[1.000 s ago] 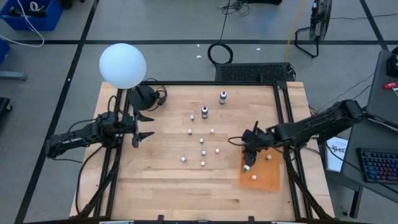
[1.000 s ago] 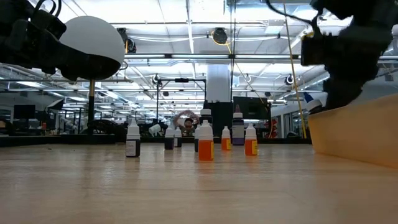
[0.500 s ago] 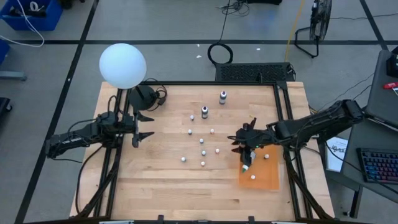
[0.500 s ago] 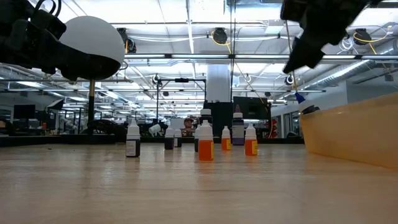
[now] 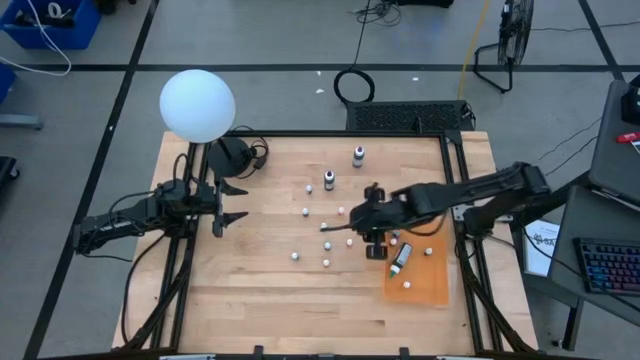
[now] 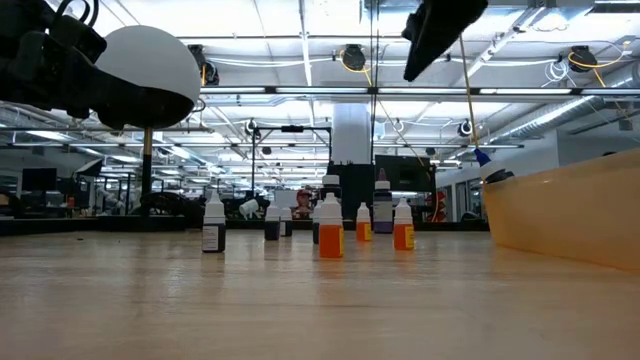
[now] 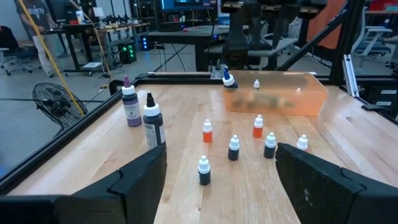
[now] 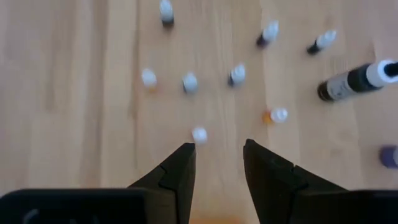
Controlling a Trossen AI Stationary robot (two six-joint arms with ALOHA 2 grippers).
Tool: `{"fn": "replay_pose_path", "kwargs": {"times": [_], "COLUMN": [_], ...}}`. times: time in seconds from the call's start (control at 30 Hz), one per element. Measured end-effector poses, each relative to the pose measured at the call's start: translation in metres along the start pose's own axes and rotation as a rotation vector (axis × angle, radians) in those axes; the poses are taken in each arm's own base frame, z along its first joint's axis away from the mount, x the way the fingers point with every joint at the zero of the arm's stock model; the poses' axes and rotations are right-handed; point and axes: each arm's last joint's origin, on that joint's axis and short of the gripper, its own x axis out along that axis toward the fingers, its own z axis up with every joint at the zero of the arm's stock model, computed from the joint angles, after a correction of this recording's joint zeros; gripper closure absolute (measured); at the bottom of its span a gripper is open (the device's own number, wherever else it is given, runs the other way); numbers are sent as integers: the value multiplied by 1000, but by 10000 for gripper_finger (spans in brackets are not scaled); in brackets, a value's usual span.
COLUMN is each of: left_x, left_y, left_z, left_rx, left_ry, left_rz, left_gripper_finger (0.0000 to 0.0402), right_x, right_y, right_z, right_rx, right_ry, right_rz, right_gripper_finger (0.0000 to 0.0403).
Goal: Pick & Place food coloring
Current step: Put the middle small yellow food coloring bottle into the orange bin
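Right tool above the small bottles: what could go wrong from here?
1. The right tool hangs open over a tight group; closing on the white-capped bottle may knock the orange bottle beside it.
2. A tipped bottle lies on the orange tray; the next drop could hit it.

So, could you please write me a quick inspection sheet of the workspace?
Surface: wooden table, sound.
Job's things: small bottles standing mid-table; two taller ones farther back; one lying and small ones upright in the orange bin.
Clutter: white globe lamp.
Hands: right hand above the bottles, empty, partly open; left hand open, waiting at its side.
Cables: loops on the floor.
Surroundings: fan, keyboard.
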Motion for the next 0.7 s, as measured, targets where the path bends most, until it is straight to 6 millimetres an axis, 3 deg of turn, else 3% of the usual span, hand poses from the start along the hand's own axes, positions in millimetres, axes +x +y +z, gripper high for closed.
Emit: {"fn": "replay_pose_path", "kwargs": {"times": [0.1, 0.23, 0.4, 0.57, 0.7], "left_x": [0, 0, 0, 0, 0], "left_y": [0, 0, 0, 0, 0], "left_z": [0, 0, 0, 0, 0], "left_rx": [0, 0, 0, 0, 0], "left_ry": [0, 0, 0, 0, 0], "left_rz": [0, 0, 0, 0, 0], "left_gripper_finger": [103, 103, 103, 103, 103], "right_x": [15, 50, 92, 110, 117], "right_y": [3, 9, 16, 15, 2], "right_z": [3, -3, -1, 2, -6], "right_rx": [-67, -93, -146, -173, -139], "right_ry": [130, 250, 220, 184, 211], "right_rz": [-17, 18, 33, 37, 20], "right_gripper_finger": [281, 264, 239, 219, 211]}}
